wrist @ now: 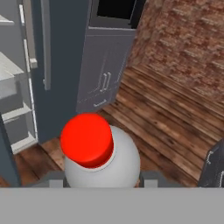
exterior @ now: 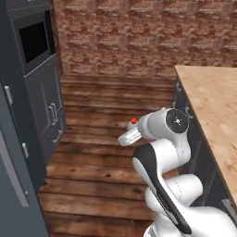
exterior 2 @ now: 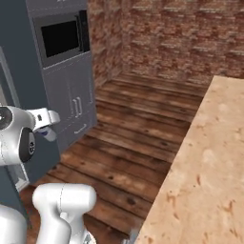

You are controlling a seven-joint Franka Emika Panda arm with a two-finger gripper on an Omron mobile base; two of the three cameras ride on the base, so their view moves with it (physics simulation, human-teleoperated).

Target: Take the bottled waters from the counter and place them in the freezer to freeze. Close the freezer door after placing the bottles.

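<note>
My gripper (wrist: 103, 178) is shut on the clear-grey bottle (wrist: 119, 166), whose red cap (wrist: 86, 139) points away from the hand. Held in mid-air over the wood floor, the bottle's cap (exterior: 134, 121) pokes out past the hand, and its grey body (exterior 2: 49, 134) hangs below the white hand. The freezer (wrist: 12, 92) stands open at the left, its pale shelves and bins visible. A slate-grey door with a vertical bar handle (wrist: 46, 43) is beside that opening. The counter (exterior: 215, 111) lies to the right, bare where visible. The white bottle with the blue cap is out of view.
A grey wall-oven cabinet (exterior 2: 62, 57) with a black oven window stands beyond the freezer. A dark slate door panel (exterior: 14, 185) juts in at the near left. Brick wall (exterior: 139, 32) closes the back. Wood floor (exterior 2: 138, 128) runs between cabinet and counter.
</note>
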